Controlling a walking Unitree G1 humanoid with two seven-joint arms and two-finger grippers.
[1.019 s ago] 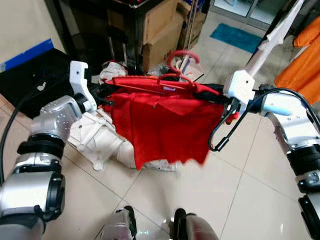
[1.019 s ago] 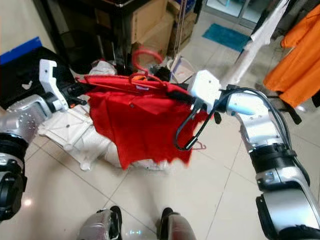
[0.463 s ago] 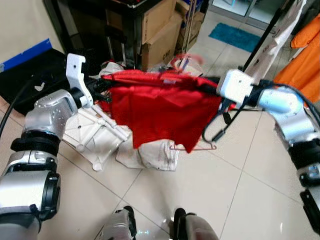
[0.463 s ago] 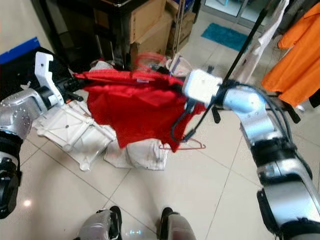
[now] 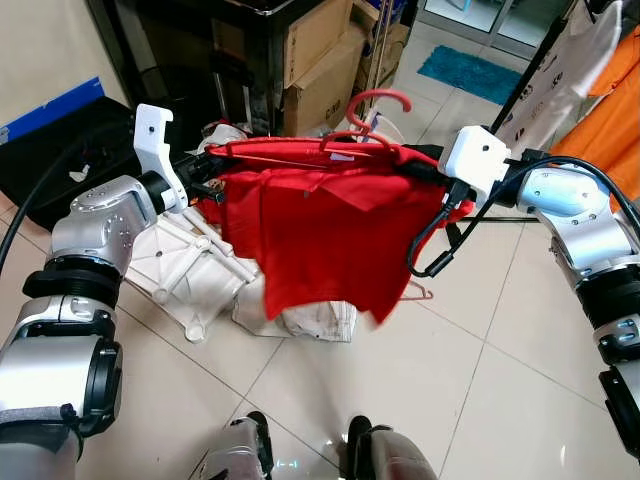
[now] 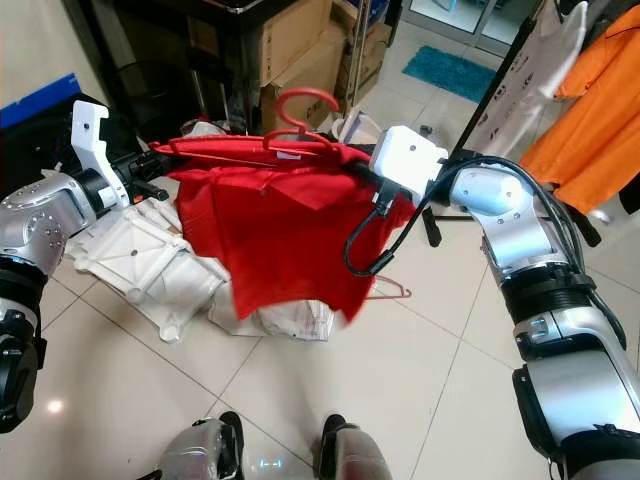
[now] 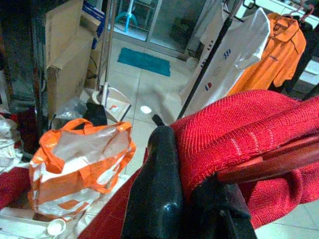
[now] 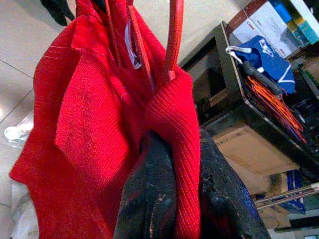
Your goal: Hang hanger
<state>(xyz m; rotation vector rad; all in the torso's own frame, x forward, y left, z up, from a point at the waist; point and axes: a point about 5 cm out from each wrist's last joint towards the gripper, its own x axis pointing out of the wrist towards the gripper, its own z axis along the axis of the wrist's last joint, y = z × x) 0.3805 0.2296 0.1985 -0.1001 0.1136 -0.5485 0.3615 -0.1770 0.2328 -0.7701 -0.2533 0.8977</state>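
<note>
I hold the red hanger [image 5: 365, 110] up in the air between my two arms, with a red shirt [image 5: 330, 235] draped over it. My left claw [image 7: 192, 199] is clamped on one end of the shirt and hanger, and my right claw [image 8: 172, 199] is clamped on the other end — the knit cloth is bunched between the black fingers on both sides. The hook of the hanger sticks up above the shirt, free of anything.

The clothes rack [image 5: 545, 70] stands off to my right, with a white shirt [image 5: 560, 80] and an orange shirt [image 5: 610, 120] on it. I judge that I have yet to carry the hanger over there.

A few things could go wrong. I mostly grip cloth, so the shirt could slide off the hanger if I pull my arms apart or tilt one end down. The floor [image 5: 480, 400] right in front of my feet has a pile of white plastic parts [image 5: 195, 270] and a white bag [image 5: 315, 320] on it, and another hanger [image 5: 420, 292] lies there too — I could trip on them or snag the hanging shirt. The black cable [image 5: 440, 240] by my right wrist could also catch the cloth.
</note>
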